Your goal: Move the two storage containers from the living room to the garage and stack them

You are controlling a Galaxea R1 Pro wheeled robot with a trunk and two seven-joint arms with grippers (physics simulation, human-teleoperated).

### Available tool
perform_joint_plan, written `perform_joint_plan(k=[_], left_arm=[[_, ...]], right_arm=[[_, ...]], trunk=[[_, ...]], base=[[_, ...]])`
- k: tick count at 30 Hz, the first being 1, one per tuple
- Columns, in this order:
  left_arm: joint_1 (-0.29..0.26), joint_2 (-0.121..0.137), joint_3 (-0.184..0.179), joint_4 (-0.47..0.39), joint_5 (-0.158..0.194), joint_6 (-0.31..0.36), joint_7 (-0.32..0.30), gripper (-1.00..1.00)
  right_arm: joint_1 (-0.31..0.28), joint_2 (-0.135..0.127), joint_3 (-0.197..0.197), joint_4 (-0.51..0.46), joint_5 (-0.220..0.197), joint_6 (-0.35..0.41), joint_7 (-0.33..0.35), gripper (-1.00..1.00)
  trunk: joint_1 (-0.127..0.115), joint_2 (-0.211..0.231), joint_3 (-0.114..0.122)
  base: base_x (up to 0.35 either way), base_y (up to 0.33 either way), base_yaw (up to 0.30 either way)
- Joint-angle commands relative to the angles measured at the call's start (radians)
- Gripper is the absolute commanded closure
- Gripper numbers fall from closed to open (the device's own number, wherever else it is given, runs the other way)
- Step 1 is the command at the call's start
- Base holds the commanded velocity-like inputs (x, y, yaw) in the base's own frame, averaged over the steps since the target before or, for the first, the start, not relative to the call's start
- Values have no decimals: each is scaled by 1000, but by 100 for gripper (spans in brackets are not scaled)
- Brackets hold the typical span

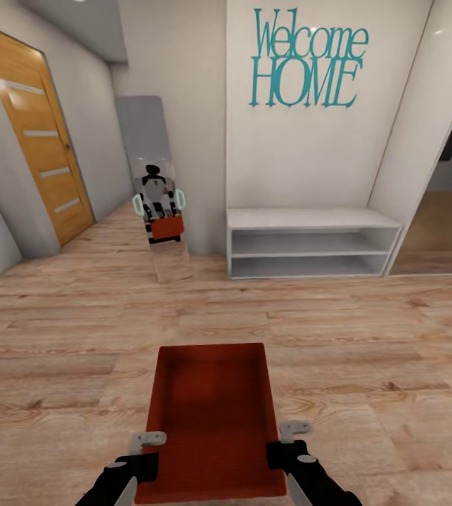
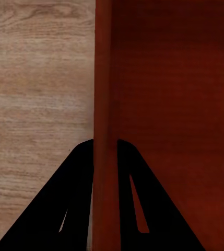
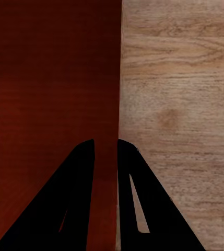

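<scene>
One orange-red open-top storage container [image 1: 211, 407] hangs in front of me above the light wood plank floor, long side pointing ahead. My left gripper [image 1: 145, 450] is shut on its left wall [image 2: 104, 78], one finger inside and one outside. On the opposite wall [image 3: 118, 78] my right gripper [image 1: 289, 439] is shut the same way. The wrist views show the left gripper [image 2: 105, 144] and right gripper [image 3: 106, 142] pinching those thin walls. The bin is empty. The garage is out of view.
A low white shelf bench [image 1: 310, 242] stands against the wall ahead under teal "Welcome HOME" lettering [image 1: 306, 60]. A tall mirror [image 1: 157, 190] left of it reflects me and the bin. A wooden door [image 1: 39, 133] is at far left, and a doorway [image 1: 443, 211] opens at right.
</scene>
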Motion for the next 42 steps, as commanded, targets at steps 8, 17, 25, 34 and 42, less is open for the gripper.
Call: perform_joint_plan(k=[8,17,25,34,42], left_arm=[[-1,0,-11,-33,27,-1,5,100],[-1,0,-11,-34,27,-1,5,100],[-1,0,-11,-34,27,-1,5,100],[-1,0,-11,-34,27,-1,5,100],[-1,0,-11,-34,27,-2,6,100]], right_arm=[[0,0,9,0,-20,4,-5,100],[0,0,9,0,-20,4,-5,100],[0,0,9,0,-20,4,-5,100],[0,0,9,0,-20,4,-5,100],[0,0,9,0,-20,4,-5,100]], trunk=[[0,0,-1],[0,0,-1],[0,0,-1],[0,0,-1],[0,0,-1]], base=[[345,144,84],[344,154,215],[345,155,62],[344,155,3],[345,157,0]])
